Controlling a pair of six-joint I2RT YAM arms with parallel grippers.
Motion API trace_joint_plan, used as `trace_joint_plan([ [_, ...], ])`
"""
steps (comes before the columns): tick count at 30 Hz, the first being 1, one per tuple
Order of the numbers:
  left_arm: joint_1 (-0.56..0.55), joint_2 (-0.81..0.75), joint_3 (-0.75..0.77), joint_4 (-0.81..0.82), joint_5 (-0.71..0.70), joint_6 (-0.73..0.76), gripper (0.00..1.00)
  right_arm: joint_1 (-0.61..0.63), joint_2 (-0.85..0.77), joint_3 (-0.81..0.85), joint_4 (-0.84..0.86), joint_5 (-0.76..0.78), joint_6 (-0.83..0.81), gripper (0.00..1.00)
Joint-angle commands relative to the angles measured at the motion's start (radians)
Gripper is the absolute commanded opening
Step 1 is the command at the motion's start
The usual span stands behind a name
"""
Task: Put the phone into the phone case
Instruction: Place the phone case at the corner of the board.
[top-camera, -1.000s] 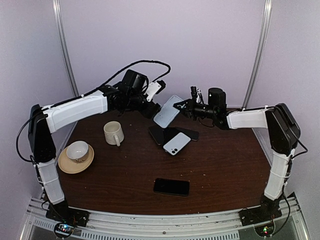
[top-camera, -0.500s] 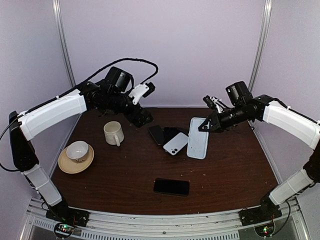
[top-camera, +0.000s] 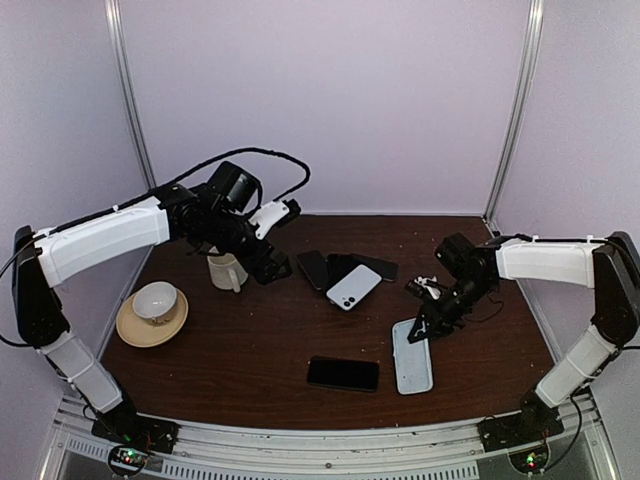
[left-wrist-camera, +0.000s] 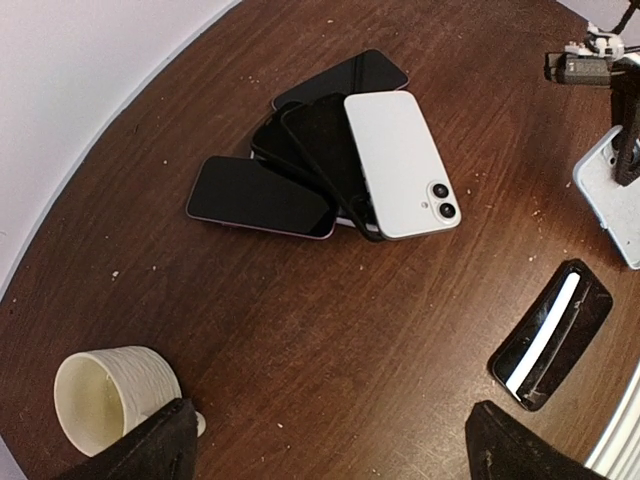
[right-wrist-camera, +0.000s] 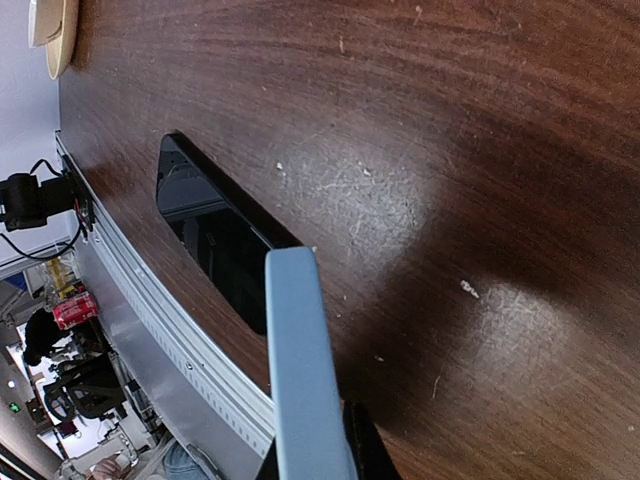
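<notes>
Two grippers: the right gripper (top-camera: 428, 318) pinches the phone case (top-camera: 412, 362) by its far end, apparently laying it flat right of the black phone (top-camera: 343, 374); the left gripper (top-camera: 273, 268) gapes wide, empty.

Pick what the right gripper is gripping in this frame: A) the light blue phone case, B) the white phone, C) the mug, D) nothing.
A: the right gripper is closed on the far end of the light blue phone case, and the right wrist view shows the case's blue edge between its fingers.
</notes>
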Motion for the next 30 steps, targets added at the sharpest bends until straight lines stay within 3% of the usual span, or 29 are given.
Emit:
trace_joint_plan([
  [1,0.007,-0.049,-0.024,0.025,-0.017,0.018,0.97,0.001,0.035,-0.065,0.202,-0.105,0.054,0.0],
  [9,0.007,-0.041,-0.027,0.024,-0.017,0.023,0.98,-0.006,0.101,-0.105,0.23,-0.107,0.053,0.08],
  [13,0.007,-0.04,-0.027,0.023,-0.023,0.026,0.98,-0.009,0.121,-0.087,0.189,-0.025,0.031,0.27],
  [16,0.007,-0.037,-0.027,0.021,-0.021,0.026,0.98,-0.01,0.135,-0.066,0.165,0.014,0.02,0.35],
  [30,0.008,-0.028,-0.027,0.017,-0.02,0.03,0.98,0.002,0.161,-0.006,0.115,0.166,0.019,0.43],
])
